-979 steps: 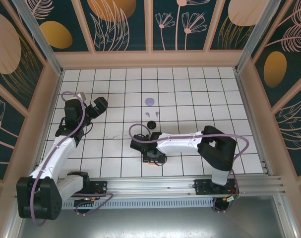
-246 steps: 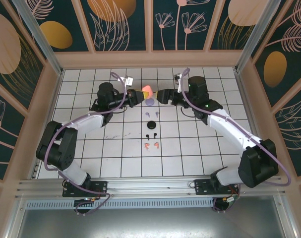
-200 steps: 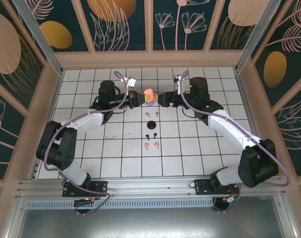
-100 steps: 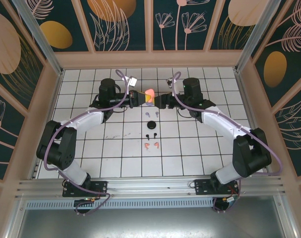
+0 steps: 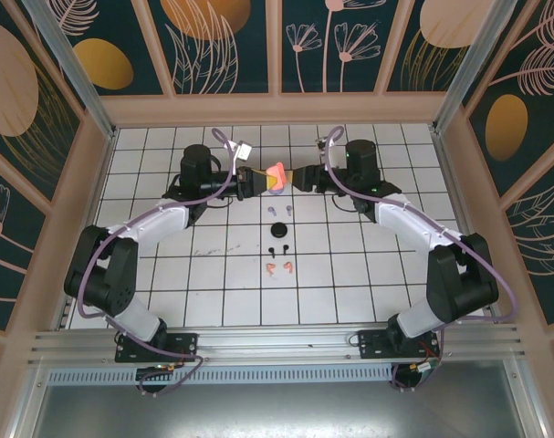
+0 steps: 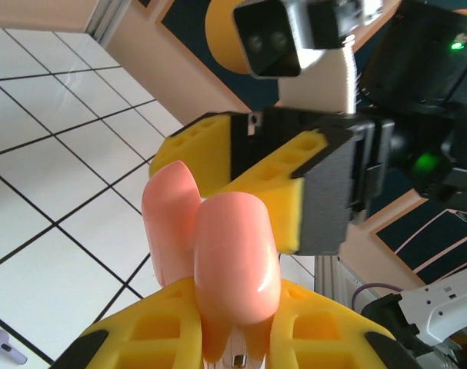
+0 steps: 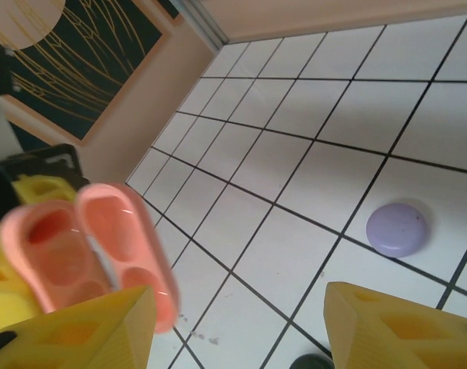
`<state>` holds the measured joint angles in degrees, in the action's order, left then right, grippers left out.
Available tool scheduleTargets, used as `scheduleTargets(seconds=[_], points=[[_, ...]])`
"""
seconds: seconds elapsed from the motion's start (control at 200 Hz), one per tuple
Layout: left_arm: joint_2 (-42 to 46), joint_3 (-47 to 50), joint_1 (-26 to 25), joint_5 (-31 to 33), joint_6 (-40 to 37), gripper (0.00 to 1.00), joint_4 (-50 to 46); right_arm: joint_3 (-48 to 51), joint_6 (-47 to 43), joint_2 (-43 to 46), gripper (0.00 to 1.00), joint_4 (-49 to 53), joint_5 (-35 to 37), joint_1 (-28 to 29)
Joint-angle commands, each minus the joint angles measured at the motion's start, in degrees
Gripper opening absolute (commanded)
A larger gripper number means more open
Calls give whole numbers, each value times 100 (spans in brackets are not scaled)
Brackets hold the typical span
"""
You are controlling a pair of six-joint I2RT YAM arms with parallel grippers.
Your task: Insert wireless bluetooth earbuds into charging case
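My left end effector pinches the open salmon case above the far middle of the bench. My right end effector, fingers spread, hangs just beside it. The salmon earbuds lie nearer, close together.

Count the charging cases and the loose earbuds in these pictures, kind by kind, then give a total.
Charging cases: 3 (salmon case, lavender case, black case)
Earbuds: 6 (lavender pair, black pair, salmon pair)
Total: 9
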<state>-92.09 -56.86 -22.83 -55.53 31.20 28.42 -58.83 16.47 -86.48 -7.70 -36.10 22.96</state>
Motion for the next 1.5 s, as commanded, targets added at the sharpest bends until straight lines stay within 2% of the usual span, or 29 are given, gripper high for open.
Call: scheduleTargets(seconds=[0.0,0.215,0.521,0.831,1.496], points=[[227,79,-28,-147,-110,0,153,237,121,406,60,-124,-218,-12],[262,298,-29,-217,83,0,461,834,626,1051,60,-669,-671,16],[315,452,-29,-299,518,0,1151,988,1489,712,55,-1873,-1057,112],[357,523,-42,-319,824,0,1567,998,1629,524,48,-2168,-1023,133],[368,489,-99,-292,836,0,1561,808,1682,214,42,-2301,-1339,152]])
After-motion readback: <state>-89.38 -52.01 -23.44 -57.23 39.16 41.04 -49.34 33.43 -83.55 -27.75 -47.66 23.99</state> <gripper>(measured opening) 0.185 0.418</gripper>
